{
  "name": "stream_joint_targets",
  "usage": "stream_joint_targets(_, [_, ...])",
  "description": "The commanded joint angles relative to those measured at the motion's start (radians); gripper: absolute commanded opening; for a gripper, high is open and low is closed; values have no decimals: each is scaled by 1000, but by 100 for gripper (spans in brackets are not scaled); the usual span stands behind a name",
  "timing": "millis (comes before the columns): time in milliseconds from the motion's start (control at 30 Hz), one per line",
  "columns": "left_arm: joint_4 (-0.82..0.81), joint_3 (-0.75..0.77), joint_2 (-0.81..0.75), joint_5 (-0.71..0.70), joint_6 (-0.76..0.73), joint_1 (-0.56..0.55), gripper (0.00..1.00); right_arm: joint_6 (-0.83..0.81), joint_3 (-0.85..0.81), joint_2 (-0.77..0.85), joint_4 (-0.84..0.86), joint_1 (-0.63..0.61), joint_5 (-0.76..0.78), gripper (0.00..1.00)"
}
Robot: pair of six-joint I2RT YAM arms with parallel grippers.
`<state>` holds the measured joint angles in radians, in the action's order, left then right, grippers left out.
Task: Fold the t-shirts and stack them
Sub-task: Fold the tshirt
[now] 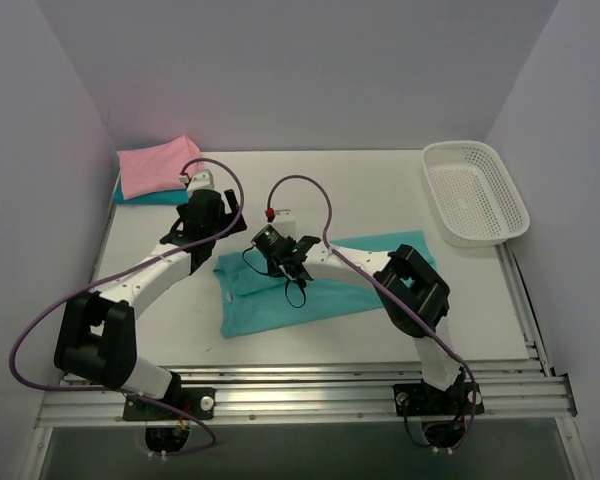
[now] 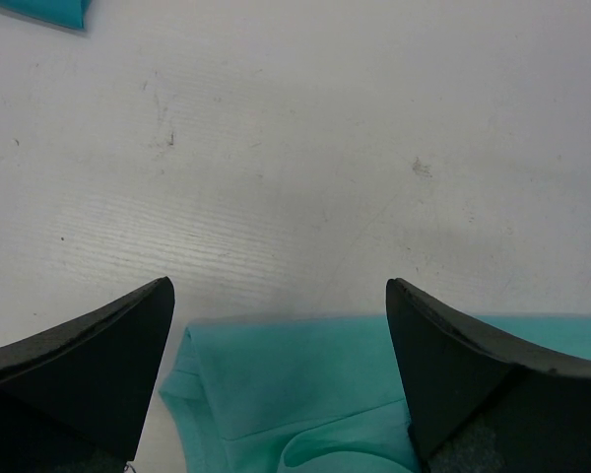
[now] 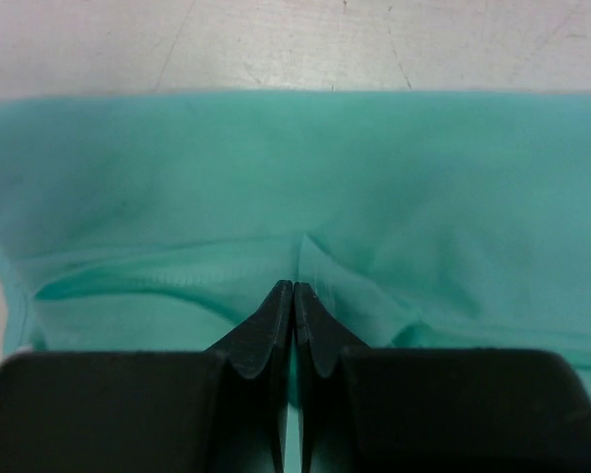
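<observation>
From above, the teal-green shirt [image 1: 330, 290] lies spread mid-table between the arms. The pink shirt [image 1: 158, 163] sits folded on a darker shirt [image 1: 140, 196] in the far left corner.

The left wrist view shows the left gripper [image 2: 281, 365] with fingers wide apart over the shirt's edge, holding nothing.

In the right wrist view, the right gripper [image 3: 294, 296] is pressed together on a small raised tuck of cloth. The fabric looks light, thin and limp, so it will likely sag and drag. Taking hems or corners with both arms should suit it best.
</observation>
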<state>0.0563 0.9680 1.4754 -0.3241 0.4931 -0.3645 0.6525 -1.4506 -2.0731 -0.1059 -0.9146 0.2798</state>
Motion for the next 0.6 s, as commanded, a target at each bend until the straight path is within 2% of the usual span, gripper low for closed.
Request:
stream_joint_targets(0, [-33,29,16,7,-4,1,98,19,45,163,-52,-30,48,0])
stream_joint_targets(433, [-39,51,72,20,-4,1,98,128,400,571,-95,-167,88,1])
stream_joint_targets(533, [-39,66,98,86,12,-2,99,121,409,613,-117,-185,124,9])
stream_joint_targets(567, [-39,63,99,123,24,-5,99,110,406,633,-129,-185,151,20])
